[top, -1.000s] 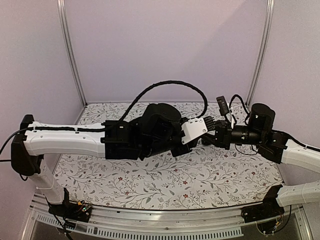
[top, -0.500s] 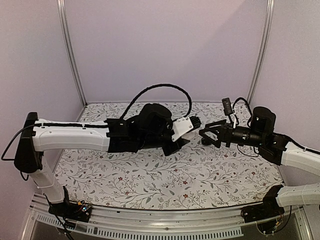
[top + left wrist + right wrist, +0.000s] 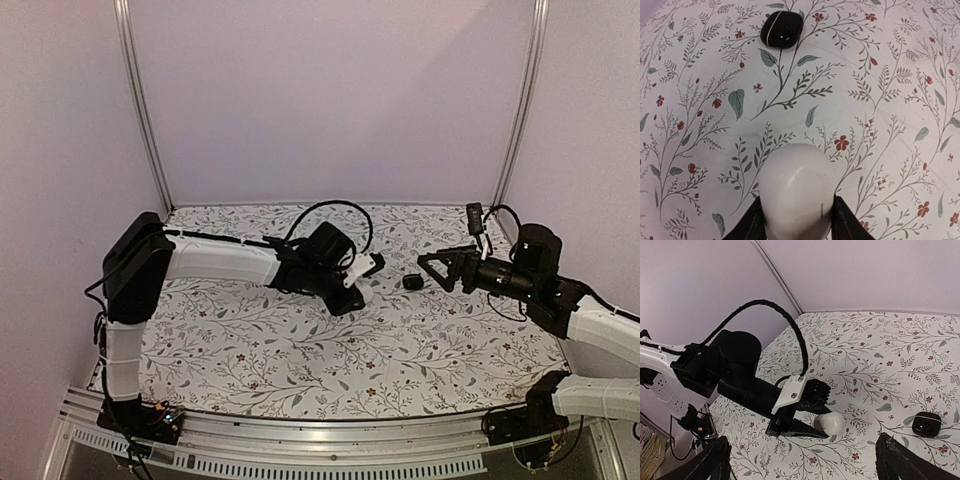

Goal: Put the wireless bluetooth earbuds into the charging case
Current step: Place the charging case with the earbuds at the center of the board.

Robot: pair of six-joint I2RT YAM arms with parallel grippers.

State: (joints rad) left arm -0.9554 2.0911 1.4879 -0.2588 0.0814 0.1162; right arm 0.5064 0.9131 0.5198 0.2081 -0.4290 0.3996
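The left tool (image 3: 796,222) was clamped on a smooth white oval pebble-shaped shell (image 3: 796,185), its near end cut off by the frame. Between the tools, a glossy black rounded case (image 3: 782,29) with a thin seam lay shut on the floral counter (image 3: 900,100). The right tool (image 3: 432,270) stood wide apart, holding nothing. The tiny earbuds could not be made out

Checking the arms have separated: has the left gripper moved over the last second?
Yes. In the top view the left gripper, clamped on the white oval case, has pulled back leftward, farther from the right frame post.
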